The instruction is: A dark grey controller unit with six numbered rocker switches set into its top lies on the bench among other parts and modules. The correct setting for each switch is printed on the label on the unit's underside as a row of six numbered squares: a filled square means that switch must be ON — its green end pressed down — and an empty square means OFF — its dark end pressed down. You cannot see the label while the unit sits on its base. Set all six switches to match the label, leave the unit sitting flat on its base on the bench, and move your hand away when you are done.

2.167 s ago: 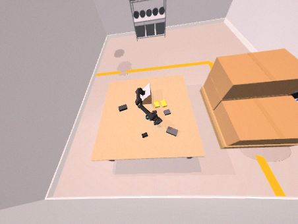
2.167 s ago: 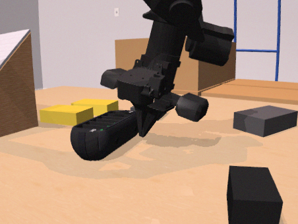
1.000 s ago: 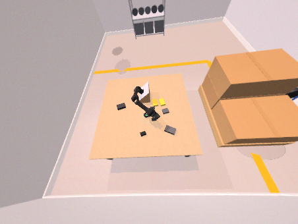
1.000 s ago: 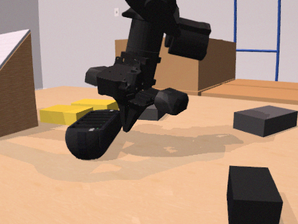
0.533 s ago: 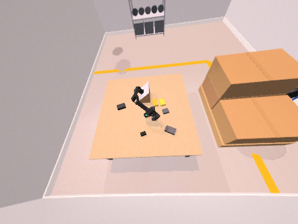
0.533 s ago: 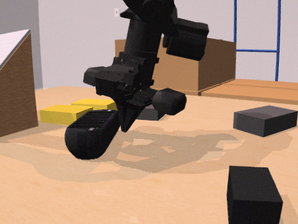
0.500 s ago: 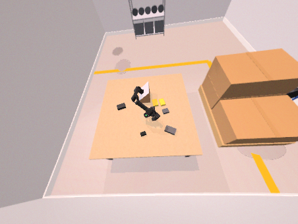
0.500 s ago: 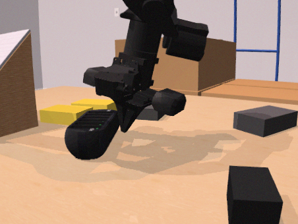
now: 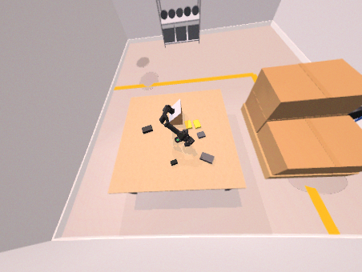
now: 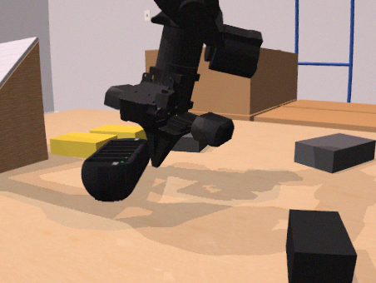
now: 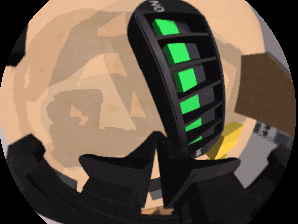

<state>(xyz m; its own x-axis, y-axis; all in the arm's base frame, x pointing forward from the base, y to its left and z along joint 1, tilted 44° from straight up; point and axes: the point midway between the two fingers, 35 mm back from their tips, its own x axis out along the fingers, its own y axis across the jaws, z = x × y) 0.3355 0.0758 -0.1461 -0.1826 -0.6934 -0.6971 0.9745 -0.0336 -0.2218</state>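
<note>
Two yellow blocks (image 9: 197,124) (image 10: 83,143) (image 11: 230,139) beside a wedge-shaped stand (image 9: 176,118) (image 10: 25,112) (image 11: 265,86) with a pale sloping top.

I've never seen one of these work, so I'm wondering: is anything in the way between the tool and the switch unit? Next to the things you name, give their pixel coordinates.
Nothing visible stands between them. The closed tool (image 9: 192,142) (image 10: 155,164) (image 11: 156,133) is right beside one end of the unit (image 10: 109,179) (image 11: 150,65). The yellow blocks (image 9: 197,124) (image 10: 81,141) lie beyond the unit, off that short path.
</note>
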